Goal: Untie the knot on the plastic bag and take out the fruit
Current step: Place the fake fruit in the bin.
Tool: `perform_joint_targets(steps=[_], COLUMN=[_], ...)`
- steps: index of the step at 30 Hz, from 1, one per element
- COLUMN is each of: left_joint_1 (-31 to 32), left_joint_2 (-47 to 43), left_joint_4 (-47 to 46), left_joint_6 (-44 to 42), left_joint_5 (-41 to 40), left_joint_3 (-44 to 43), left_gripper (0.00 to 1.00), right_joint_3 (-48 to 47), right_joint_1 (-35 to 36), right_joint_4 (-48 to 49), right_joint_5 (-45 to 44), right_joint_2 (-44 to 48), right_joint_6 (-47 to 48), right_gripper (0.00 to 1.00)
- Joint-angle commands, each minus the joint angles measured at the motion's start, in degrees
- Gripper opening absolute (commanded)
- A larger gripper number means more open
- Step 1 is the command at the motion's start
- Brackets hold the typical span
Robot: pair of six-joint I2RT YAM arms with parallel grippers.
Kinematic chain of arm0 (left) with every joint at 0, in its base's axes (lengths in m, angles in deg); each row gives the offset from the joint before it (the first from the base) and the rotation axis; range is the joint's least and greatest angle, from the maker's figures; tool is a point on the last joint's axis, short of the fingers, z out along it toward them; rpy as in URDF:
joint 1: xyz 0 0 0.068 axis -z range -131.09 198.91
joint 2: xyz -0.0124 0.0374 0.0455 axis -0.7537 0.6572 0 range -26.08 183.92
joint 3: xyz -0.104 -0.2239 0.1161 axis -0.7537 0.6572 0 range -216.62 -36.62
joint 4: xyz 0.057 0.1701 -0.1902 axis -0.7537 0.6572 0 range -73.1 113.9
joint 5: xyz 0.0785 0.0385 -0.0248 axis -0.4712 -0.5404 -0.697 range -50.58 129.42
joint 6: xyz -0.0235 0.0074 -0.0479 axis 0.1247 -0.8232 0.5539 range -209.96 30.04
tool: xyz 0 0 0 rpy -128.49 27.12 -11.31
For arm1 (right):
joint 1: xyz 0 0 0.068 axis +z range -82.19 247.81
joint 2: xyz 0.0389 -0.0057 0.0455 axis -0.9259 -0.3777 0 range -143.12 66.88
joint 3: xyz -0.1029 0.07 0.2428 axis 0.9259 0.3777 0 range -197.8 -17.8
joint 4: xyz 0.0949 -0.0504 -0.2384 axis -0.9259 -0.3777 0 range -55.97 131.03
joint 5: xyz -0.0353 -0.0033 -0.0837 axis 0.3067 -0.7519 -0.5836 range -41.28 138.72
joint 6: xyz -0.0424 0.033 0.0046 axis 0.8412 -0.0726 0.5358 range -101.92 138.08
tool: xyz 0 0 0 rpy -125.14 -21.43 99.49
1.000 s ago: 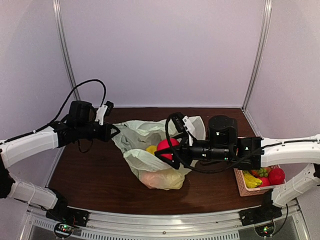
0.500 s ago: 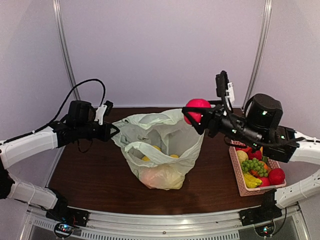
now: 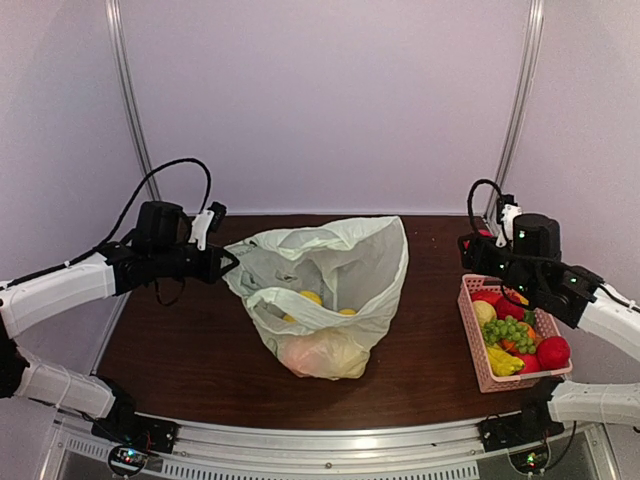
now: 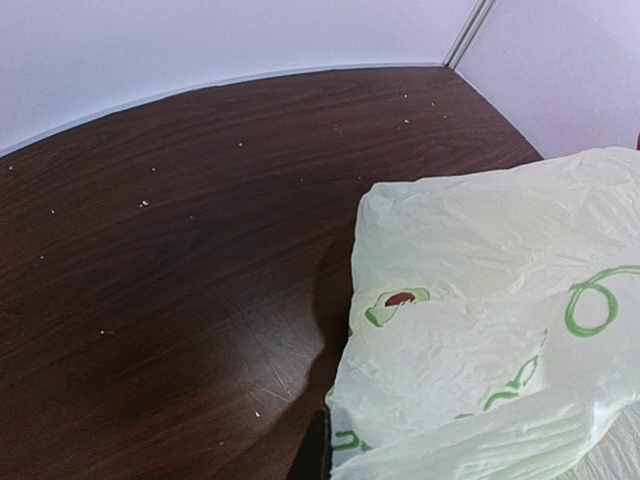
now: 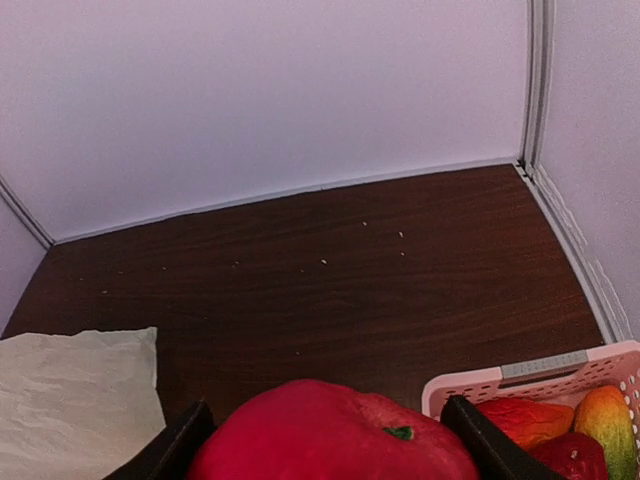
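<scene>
Evidently the untying is done with: the plastic bag stands open-mouthed in the middle of the surface, no knot shows, and one handle loop lies slack across the opening. The step in hand is the emptying.

The left gripper sits at the bag's left rim. The plastic is drawn up toward it, so its jaws look pinched on that rim, holding the mouth wide. The left wrist view shows bare table, the wall, and crinkled plastic close against one dark finger.

The right gripper hovers well apart from the bag, at the far end of the pink basket. Its jaws are clamped on a red round fruit that fills the gap between them. The basket holds grapes and other pieces.

Inside the bag, yellow fruit lies near the top, and a pale orange shape shows through the plastic lower down.

Next, I judge, the right arm needs to come over the basket, lower, and let the red fruit go. It should then reach into the bag's mouth for the yellow ones while the left jaws hold the rim.
</scene>
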Motion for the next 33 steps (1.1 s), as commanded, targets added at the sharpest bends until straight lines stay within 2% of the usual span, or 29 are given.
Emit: perform_joint_targets(steps=[1,6,12,22,28,33], left_joint_1=[-0.48,-0.47,-0.50,-0.48,-0.47,-0.47], left_joint_2=[-0.45,-0.48,-0.45,-0.33,-0.26,0.01], left_joint_4=[-0.80,-0.73,-0.60,-0.52,-0.49,-0.47], left_joint_6=[-0.76,-0.82,-0.87,-0.82,-0.82,-0.82], left_joint_5=[-0.22,-0.35,-0.14,0.50,0.63,0.86], left_joint_3=[-0.24,-0.21,-0.36,-0.49,-0.46,-0.48], left_gripper=[0.00,0.00,0.00,0.00,0.00,0.00], right_joint_3=[3.61,5.71,7.12,11.42,11.34,10.40], right_joint_1=[-8.78,-16.17,-21.35,-25.37,-25.88,-25.89], right_joint_4=[-1.70,1.77,5.01,10.20,10.41,8.34], right_joint_5=[7.41,9.73,11.33,14.38,14.82,14.75], right_joint_2=[-3.41,-8.98,-13.91,-19.52,-21.07,-19.88], right_joint_6=[-2.09,-1.37,-0.94,-1.42,-0.49,0.28], right_gripper=[0.71,0.70,0.71,0.74,0.90,0.99])
